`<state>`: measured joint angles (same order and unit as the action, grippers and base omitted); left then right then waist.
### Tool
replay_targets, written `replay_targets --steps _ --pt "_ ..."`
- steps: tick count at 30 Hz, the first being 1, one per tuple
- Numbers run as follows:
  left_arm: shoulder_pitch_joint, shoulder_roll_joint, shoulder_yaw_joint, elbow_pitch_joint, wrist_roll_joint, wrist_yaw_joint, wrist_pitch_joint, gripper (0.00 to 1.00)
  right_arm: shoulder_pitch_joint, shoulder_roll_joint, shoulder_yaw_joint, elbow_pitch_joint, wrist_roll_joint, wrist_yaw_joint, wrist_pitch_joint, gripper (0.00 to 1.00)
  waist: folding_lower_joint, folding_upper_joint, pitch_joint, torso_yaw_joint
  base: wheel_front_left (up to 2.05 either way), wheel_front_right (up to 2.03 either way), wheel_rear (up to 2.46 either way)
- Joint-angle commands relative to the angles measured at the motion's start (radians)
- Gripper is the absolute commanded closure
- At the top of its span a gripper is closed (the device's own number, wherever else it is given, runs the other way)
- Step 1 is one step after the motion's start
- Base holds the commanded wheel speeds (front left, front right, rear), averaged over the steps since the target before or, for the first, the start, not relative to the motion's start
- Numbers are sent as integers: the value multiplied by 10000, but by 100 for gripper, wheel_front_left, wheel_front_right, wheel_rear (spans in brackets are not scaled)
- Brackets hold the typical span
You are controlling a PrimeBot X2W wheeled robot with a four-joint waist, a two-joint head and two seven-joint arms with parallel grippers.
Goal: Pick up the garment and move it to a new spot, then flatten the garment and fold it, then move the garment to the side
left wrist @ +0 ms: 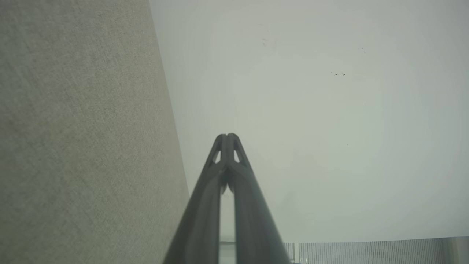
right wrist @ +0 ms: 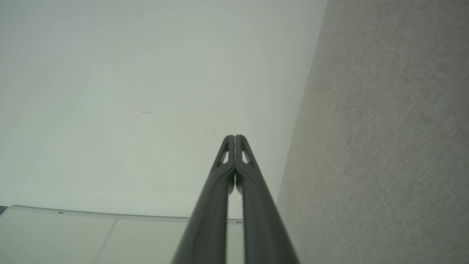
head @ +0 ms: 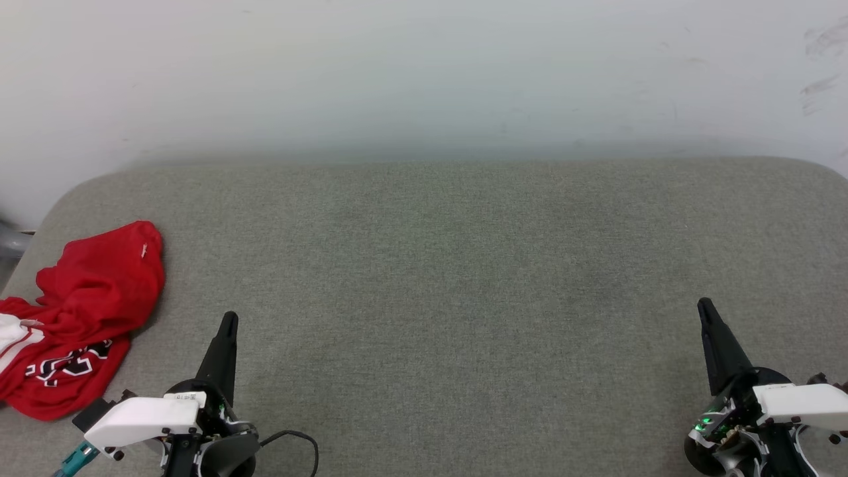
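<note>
Evidently the task's start: crumpled shirt [head: 86,311] at the left edge of the surface [head: 450,278], not yet lifted.
Left end effector [head: 228,321], clenched and empty, stands just beside the shirt near the front-left corner and is probably best placed for the first grasp. Right end effector [head: 704,306], likewise clenched and empty, is well apart near the front-right corner. The bare middle suits flattening.

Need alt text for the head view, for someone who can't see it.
A crumpled red garment lies at the far left of a grey padded surface, untouched. The left pincer and right pincer sit shut near the bottom corners.
</note>
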<state>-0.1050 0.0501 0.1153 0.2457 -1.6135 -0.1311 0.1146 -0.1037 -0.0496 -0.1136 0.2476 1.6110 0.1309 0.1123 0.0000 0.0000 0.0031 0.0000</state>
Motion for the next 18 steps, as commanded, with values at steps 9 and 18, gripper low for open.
replay_targets --steps 9,18 --pt "-80 -24 19 -3 12 -26 18 100 -133 -13 10 4 40 -3 20 100 0 0 0 0 0 0 0" --pt "0 0 0 0 0 0 0 0 0 0 -2 0 2 0 0 0 0 0 0 0 0 0 0"
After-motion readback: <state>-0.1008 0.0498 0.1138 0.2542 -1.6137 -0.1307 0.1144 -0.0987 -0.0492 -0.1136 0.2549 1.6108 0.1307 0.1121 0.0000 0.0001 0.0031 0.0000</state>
